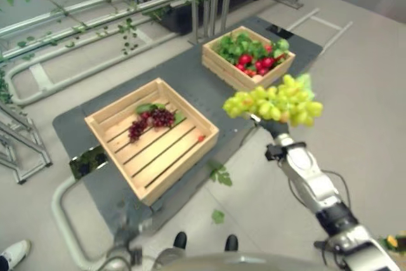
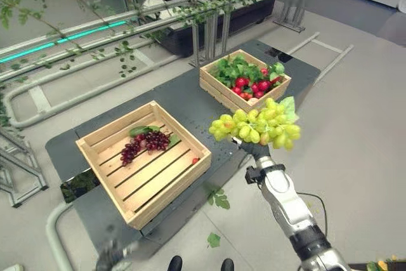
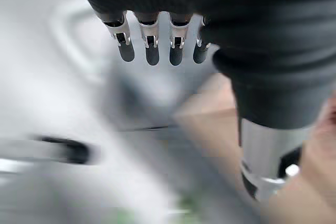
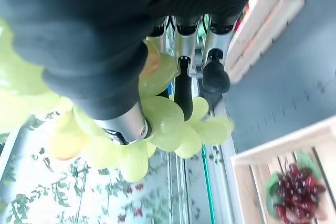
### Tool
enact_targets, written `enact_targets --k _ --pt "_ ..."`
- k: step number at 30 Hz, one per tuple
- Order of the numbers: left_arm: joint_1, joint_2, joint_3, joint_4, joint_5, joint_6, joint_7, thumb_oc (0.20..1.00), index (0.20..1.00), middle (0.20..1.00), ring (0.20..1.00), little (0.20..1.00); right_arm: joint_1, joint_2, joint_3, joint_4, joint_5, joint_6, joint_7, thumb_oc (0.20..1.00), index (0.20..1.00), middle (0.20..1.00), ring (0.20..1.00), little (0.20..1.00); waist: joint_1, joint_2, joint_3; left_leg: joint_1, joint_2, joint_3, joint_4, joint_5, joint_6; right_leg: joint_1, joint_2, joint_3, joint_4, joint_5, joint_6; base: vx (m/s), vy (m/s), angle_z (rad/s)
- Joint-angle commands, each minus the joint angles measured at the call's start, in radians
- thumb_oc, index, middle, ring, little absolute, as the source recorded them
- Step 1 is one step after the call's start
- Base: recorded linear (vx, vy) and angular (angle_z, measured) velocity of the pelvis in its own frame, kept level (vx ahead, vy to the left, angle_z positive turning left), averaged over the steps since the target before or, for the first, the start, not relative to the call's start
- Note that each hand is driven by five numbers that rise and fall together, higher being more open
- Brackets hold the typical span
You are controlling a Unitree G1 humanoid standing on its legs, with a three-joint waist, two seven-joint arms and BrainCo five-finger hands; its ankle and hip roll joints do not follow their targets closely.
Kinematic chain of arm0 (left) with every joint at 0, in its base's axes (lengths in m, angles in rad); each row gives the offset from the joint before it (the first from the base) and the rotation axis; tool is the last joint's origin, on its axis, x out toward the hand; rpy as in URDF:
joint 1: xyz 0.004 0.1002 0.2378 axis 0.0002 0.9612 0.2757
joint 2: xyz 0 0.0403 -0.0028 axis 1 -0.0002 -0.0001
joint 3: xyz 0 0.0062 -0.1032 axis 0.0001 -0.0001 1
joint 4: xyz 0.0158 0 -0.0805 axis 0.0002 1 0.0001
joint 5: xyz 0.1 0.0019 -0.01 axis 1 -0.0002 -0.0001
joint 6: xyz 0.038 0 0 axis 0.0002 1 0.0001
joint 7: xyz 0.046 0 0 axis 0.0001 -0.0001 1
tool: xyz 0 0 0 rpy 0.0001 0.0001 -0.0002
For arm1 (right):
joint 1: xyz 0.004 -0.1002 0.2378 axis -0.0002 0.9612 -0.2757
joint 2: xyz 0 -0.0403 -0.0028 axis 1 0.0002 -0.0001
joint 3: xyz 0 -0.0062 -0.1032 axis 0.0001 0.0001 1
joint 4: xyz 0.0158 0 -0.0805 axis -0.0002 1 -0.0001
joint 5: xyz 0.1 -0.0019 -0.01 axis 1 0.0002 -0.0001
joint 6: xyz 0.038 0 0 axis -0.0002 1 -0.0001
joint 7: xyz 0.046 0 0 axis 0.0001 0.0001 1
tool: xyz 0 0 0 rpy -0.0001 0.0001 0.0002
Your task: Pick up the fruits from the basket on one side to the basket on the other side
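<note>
i'm holding the green grape bunch [image 2: 257, 125] up in the air with the right hand [image 4: 157, 85], fingers [image 4: 182, 90] and thumb curling round the grapes. the bunch is hanging over the grey floor [image 1: 368, 87], between the two crates and off to their right, clear of both rims. its long axis is lying roughly level, the narrow end pointing toward the near crate [image 1: 152, 147], the leafy end pointing away to the right.

near crate is sitting on the dark table [image 1: 190, 84], holding a dark purple grape bunch [image 1: 151, 122] toward its far side and one small red fruit [image 1: 200, 138] by its right wall; most of its slatted bottom is lying bare. far crate [image 2: 244, 80] is sitting well apart, piled with leaves and red fruit [image 2: 250, 87].

left hand [image 3: 157, 40] is hanging low by the near crate's front corner, fingers straight and grasping nothing.
</note>
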Motion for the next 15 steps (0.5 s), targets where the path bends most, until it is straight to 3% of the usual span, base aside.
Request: enact_targets --k 1,6,12,15 --pt "-0.039 0.008 0.039 0.071 0.093 0.015 0.01 1.0 1.0 1.0 1.0 1.0 0.013 -0.024 -0.08 -0.142 -0.013 -0.1 0.01 0.2 0.2 0.2 0.2 0.2 0.007 -0.022 -0.055 0.013 -0.056 0.037 0.01 -0.073 0.062 0.046 -0.026 0.038 0.023 -0.065 0.094 0.0 0.058 -0.18" --pt "-0.011 0.011 0.143 0.174 0.103 0.034 0.002 1.0 1.0 1.0 1.0 1.0 0.135 -0.033 -0.169 -0.219 -0.04 -0.103 0.016 0.2 0.2 0.2 0.2 0.2 -0.016 -0.029 -0.061 0.011 -0.062 0.065 0.003 -0.076 0.071 0.024 -0.035 0.059 0.034 -0.053 0.106 -0.02 0.107 -0.21" --pt "-0.053 0.019 0.07 0.111 0.174 0.007 0.018 1.0 1.0 1.0 1.0 1.0 0.219 -0.016 -0.244 -0.254 -0.052 -0.122 0.008 0.2 0.2 0.2 0.2 0.2 -0.052 -0.041 -0.044 -0.003 -0.076 0.093 0.0 -0.075 0.085 -0.021 -0.049 0.09 0.065 -0.033 0.129 -0.05 0.098 -0.21" --pt "-0.116 0.046 -0.039 0.028 0.266 -0.013 0.024 1.0 1.0 1.0 1.0 1.0 0.257 -0.002 -0.269 -0.261 -0.051 -0.136 0.007 0.2 0.2 0.2 0.2 0.2 -0.093 -0.042 -0.03 -0.016 -0.078 0.116 0.0 -0.074 0.09 -0.054 -0.053 0.125 0.069 -0.009 0.144 -0.08 0.083 -0.23"
